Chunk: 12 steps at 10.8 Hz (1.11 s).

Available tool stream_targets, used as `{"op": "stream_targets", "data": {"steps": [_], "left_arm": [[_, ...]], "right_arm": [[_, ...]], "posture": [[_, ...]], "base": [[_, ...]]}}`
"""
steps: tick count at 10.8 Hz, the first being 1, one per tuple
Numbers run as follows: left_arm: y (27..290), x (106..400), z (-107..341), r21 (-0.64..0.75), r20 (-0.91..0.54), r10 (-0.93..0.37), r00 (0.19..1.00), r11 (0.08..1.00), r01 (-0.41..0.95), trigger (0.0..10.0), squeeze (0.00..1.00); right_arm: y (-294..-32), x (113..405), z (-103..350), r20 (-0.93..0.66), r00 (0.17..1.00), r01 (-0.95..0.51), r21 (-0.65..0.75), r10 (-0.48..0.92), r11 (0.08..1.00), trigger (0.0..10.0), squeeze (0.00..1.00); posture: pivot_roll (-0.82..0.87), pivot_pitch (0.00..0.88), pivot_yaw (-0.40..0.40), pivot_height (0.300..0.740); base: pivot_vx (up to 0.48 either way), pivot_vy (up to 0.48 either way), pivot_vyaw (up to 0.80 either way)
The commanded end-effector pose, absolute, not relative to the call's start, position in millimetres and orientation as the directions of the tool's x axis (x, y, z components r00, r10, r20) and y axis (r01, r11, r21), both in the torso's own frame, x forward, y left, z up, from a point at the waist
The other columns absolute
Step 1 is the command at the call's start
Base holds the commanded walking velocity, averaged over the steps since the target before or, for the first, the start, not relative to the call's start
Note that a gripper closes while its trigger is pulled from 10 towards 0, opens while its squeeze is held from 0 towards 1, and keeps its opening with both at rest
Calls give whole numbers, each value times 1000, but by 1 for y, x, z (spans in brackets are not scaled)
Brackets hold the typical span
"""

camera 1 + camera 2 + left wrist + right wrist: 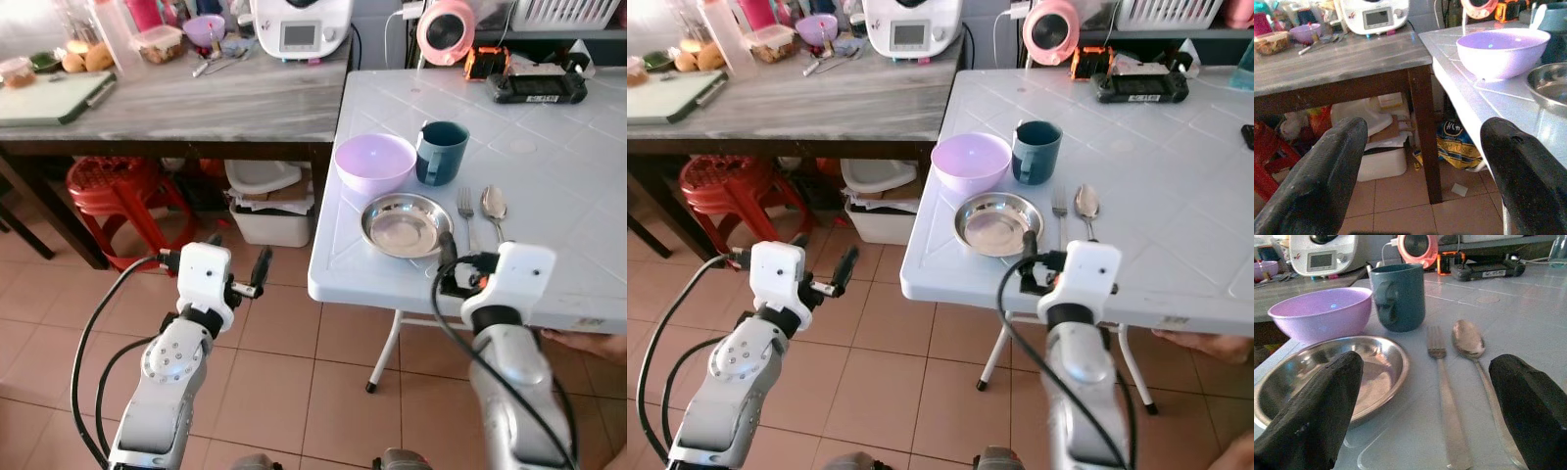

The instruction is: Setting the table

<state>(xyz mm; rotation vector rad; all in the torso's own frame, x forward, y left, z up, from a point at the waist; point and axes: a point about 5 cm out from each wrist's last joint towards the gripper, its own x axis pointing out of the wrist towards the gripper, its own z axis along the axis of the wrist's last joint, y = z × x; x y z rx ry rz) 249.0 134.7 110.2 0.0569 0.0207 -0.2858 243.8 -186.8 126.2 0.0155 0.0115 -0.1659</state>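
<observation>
On the white table [549, 147] a steel plate [406, 224] lies near the front edge. Behind it stand a purple bowl [375, 162] and a teal mug [441, 152]. A fork [466, 217] and a spoon [495, 208] lie side by side to the right of the plate. My right gripper [458, 266] hovers open at the table's front edge, just before the plate and fork, holding nothing; its wrist view shows the plate [1352, 372], fork [1442, 382] and spoon [1471, 345] between its fingers. My left gripper [238, 258] is open over the floor, left of the table.
A grey-topped side table [196, 103] with a white appliance [299, 27], a cutting board [49, 98] and food containers stands to the left. A red stool [118, 191] and white bins [269, 211] sit under it. A person's foot [588, 343] shows at right.
</observation>
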Motion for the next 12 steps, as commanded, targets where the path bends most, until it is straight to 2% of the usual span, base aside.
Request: {"op": "stream_targets", "data": {"steps": [1, 4, 7, 11, 12], "left_arm": [[137, 247, 111, 63, -41, -292, 956, 954, 294, 10000, 0], [141, 241, 112, 74, -67, -296, 953, 951, 301, 10000, 0], [140, 237, 112, 77, -82, -317, 945, 943, 323, 10000, 0], [141, 234, 114, 85, -100, -334, 937, 936, 342, 10000, 0], [141, 234, 115, 86, -103, -336, 936, 935, 345, 10000, 0]], "right_arm": [[-187, 248, 132, -14, 989, 149, 39, -148, 988, 10000, 0], [-187, 265, 135, -65, 995, 80, 97, -74, 992, 10000, 0], [-184, 276, 130, -171, 984, 75, 196, -41, 978, 10000, 0], [-181, 292, 131, -243, 970, 22, 190, 26, 982, 10000, 0], [-181, 293, 131, -263, 964, 21, 218, 38, 976, 6627, 0]], "posture": [[-40, 8, 124, 740], [-29, 36, 125, 740], [-20, 59, 130, 740], [-5, 79, 141, 740], [-5, 81, 141, 740]], "base": [[0, 0, 0], [0, 0, 0], [0, 0, 0], [0, 0, 0], [0, 0, 0]]}}
